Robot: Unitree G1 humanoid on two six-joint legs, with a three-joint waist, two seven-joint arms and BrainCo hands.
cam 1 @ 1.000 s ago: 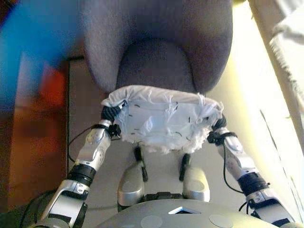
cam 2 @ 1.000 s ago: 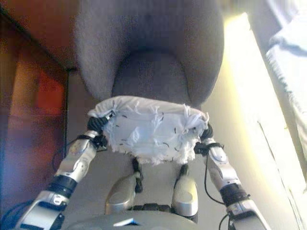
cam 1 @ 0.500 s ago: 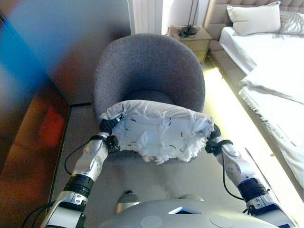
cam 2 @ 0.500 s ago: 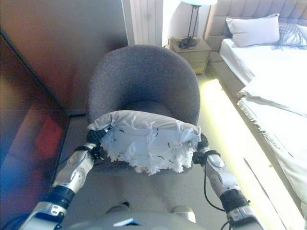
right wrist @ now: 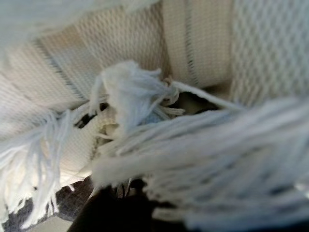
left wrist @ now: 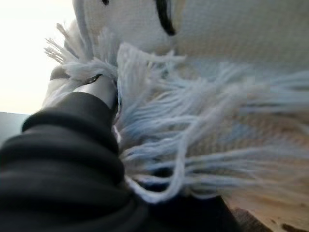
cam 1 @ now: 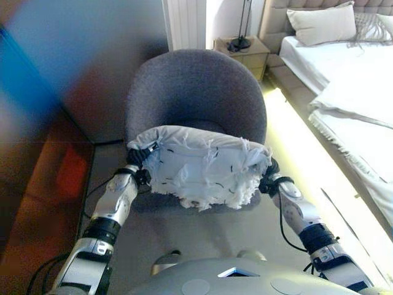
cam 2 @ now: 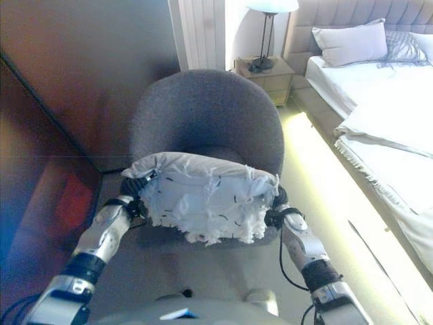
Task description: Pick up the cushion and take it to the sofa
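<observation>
A white cushion (cam 1: 199, 166) with fringe and short black marks is held up between my two hands, in front of a grey armchair (cam 1: 196, 92). My left hand (cam 1: 137, 162) is at the cushion's left end and my right hand (cam 1: 269, 178) is at its right end. The cushion covers some of the fingers of both hands. In the left wrist view the dark cover (left wrist: 63, 159) lies against the cushion's fringe (left wrist: 203, 121). The right wrist view shows mostly woven cloth and fringe (right wrist: 193, 58). No sofa shows apart from the armchair.
A bed (cam 1: 350, 104) with a pillow (cam 1: 319, 21) runs along the right. A nightstand (cam 1: 242, 52) with a lamp (cam 2: 260, 40) stands behind the armchair. A dark glossy wall (cam 1: 61, 92) is on the left. Bare floor (cam 1: 288, 135) lies between armchair and bed.
The camera has tilted up from the floor, so the room shows. The cushion stays between both hands in front of the armchair.
</observation>
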